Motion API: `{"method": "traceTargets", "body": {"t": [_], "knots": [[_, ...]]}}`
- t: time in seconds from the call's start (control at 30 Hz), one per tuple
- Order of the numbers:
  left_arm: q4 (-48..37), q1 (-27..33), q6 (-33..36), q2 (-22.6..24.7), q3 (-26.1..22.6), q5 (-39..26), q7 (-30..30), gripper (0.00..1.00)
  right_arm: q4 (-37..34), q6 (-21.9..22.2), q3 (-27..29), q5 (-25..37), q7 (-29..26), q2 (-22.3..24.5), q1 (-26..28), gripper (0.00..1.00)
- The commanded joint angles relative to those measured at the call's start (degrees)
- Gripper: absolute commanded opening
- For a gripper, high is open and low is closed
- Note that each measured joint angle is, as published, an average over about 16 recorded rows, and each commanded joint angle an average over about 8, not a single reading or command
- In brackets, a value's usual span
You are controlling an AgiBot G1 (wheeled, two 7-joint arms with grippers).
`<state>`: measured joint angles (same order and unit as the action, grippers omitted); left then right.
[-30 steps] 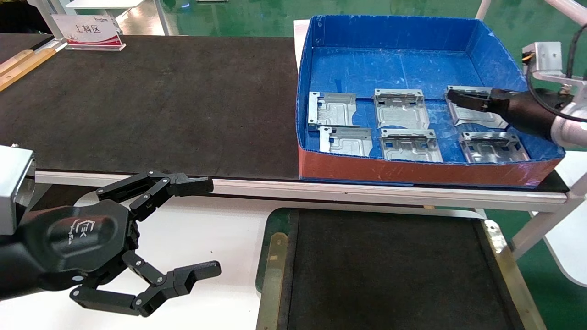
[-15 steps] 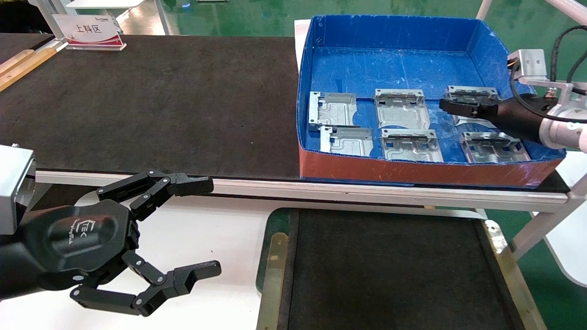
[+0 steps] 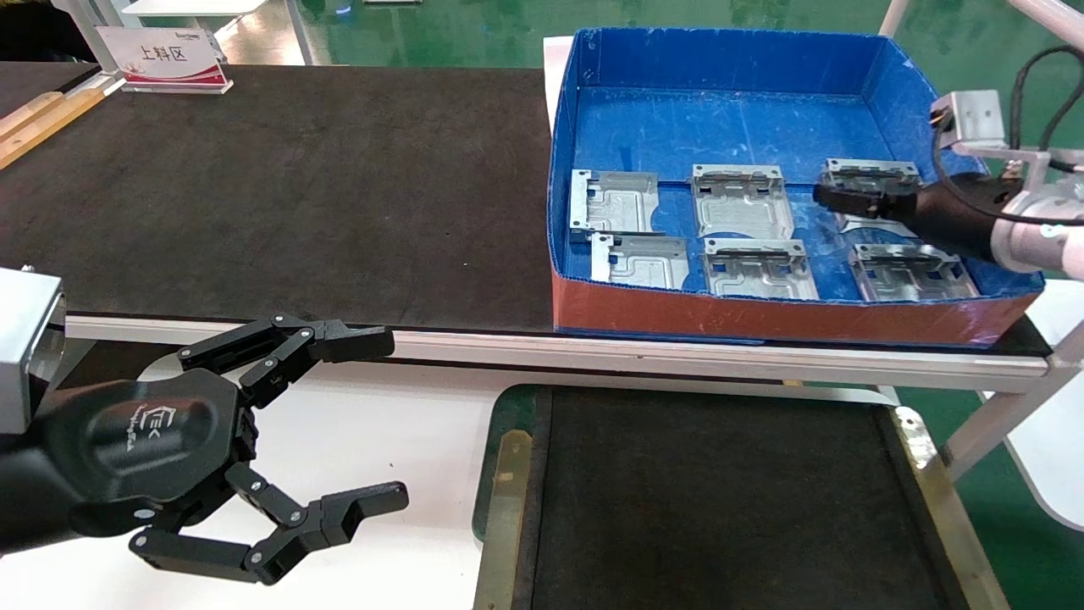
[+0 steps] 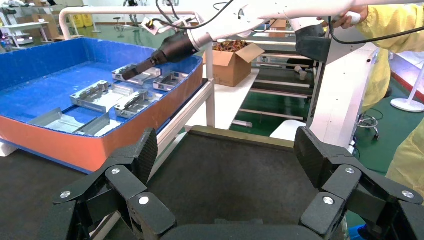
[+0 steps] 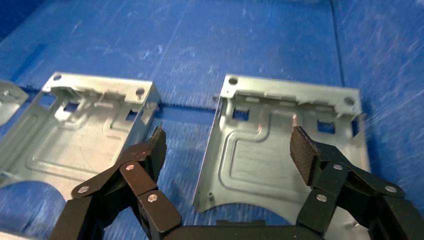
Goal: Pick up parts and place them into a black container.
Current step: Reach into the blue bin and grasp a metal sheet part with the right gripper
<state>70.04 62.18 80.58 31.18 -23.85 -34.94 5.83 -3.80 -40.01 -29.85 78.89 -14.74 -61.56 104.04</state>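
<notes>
Several silver-grey parts lie flat in two rows in the blue box [image 3: 728,59]. My right gripper [image 3: 834,196] is open and empty, low over the back right part [image 3: 872,167]. In the right wrist view the gripper [image 5: 229,145] has its left finger over the gap beside this part [image 5: 270,155] and its right finger over the part itself; I cannot tell if it touches. A neighbouring part [image 5: 85,130] lies beside it. The black container [image 3: 506,483] stands in front of me, nothing on the part of its felt bottom that shows; it also shows in the left wrist view [image 4: 240,136]. My left gripper [image 3: 394,417] is open and empty, parked left of the container.
The blue box has a red front wall [image 3: 762,318] and stands on the long black mat-covered table [image 3: 279,186]. A sign [image 3: 165,55] stands at the table's far left. A cardboard box [image 4: 235,60] and a person in yellow [image 4: 400,30] are beyond the right arm.
My right gripper has come slightly nearer and lower over the back right part, and its wrist has shifted left. The left arm has not moved.
</notes>
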Motion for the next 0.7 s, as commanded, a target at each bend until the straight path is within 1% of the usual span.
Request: {"method": "traceTargets", "body": {"t": [0.03,0.7], "knots": [[0.00,0.00,0.00,0.00,0.00,0.00,0.00,1.00,0.11,0.22,-0.17,0.24,-0.23,-0.10,-0.18,0.00],[0.00,0.00,0.00,0.00,0.00,0.00,0.00,1.00,1.64,0.79,-1.34,1.92,-2.34,-0.66,-1.07,0.00]]}}
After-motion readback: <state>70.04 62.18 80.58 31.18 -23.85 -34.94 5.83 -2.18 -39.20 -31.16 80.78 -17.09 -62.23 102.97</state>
